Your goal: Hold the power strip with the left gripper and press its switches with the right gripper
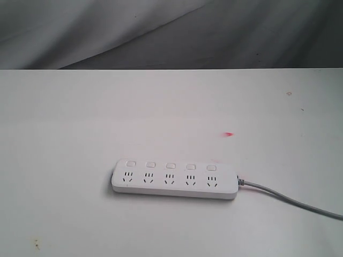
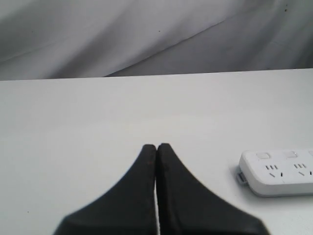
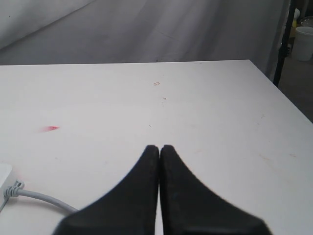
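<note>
The left hand (image 2: 156, 147) fills the near part of its wrist view. Its two black wedge jaws are pressed together tip to tip, with nothing between them, over the bare white worktop (image 1: 80, 123). The plain end of the power strip (image 1: 174, 180) lies a little beyond the jaws and off to one side, apart from them. The right hand (image 3: 159, 148) is pressed together in the same way and also holds nothing. The grey cord (image 1: 289, 199) runs past it close by without touching it.

In the exterior view, the power strip lies flat on the worktop, nearer the front edge than the back and roughly central. Its long side runs across the view. Its five sockets face up, and the five switches (image 1: 170, 165) sit in a row along the far side, one behind each socket. The cord leaves the strip's right end and trails off to the right edge. A small red mark (image 1: 229, 134) sits on the worktop farther back, well apart from the strip. Behind the worktop's far edge hangs a creased grey cloth (image 1: 161, 32).
</note>
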Controlling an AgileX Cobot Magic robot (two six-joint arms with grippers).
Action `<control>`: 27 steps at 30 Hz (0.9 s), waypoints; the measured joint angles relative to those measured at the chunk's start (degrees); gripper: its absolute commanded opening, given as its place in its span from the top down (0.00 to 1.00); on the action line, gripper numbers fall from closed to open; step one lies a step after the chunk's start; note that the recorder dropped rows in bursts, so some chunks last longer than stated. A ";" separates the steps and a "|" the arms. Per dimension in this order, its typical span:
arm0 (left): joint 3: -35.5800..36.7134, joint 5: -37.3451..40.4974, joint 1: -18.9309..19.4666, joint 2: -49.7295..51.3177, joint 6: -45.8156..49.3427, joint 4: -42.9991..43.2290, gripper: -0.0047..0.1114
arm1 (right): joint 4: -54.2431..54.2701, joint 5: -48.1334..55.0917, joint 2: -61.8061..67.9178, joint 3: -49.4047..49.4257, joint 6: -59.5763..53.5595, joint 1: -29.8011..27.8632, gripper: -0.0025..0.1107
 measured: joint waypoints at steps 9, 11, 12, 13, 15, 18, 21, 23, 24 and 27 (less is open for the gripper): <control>0.00 0.72 0.00 0.00 0.00 0.00 0.96 | 0.00 0.00 0.00 0.00 0.00 0.00 0.98; 0.00 0.72 0.00 0.00 0.31 0.00 0.96 | 0.00 0.00 0.00 0.00 0.00 0.00 0.98; 0.00 0.72 0.00 0.00 0.43 0.00 0.96 | 0.00 0.00 0.00 0.00 0.00 0.00 0.98; 0.00 0.72 0.00 0.00 0.43 0.00 0.96 | 0.00 0.00 0.00 0.00 0.00 0.00 0.98; 0.00 0.72 0.00 0.00 0.43 0.00 0.96 | 0.00 0.00 0.00 0.00 0.00 0.00 0.98; 0.00 0.72 0.00 0.00 0.43 0.00 0.96 | 0.00 0.00 0.00 0.00 0.00 0.00 0.98; 0.00 0.72 0.00 0.00 0.43 0.00 0.96 | 0.00 0.00 0.00 0.00 0.00 0.00 0.98; 0.00 0.72 0.00 0.00 0.43 0.00 0.96 | 0.00 0.00 0.00 0.00 0.00 0.00 0.98; 0.00 0.72 0.00 0.00 0.43 0.00 0.96 | 0.00 0.00 0.00 0.00 0.00 0.00 0.98; 0.00 0.72 0.00 0.00 0.43 0.00 0.96 | 0.00 0.00 0.00 0.00 0.00 0.00 0.98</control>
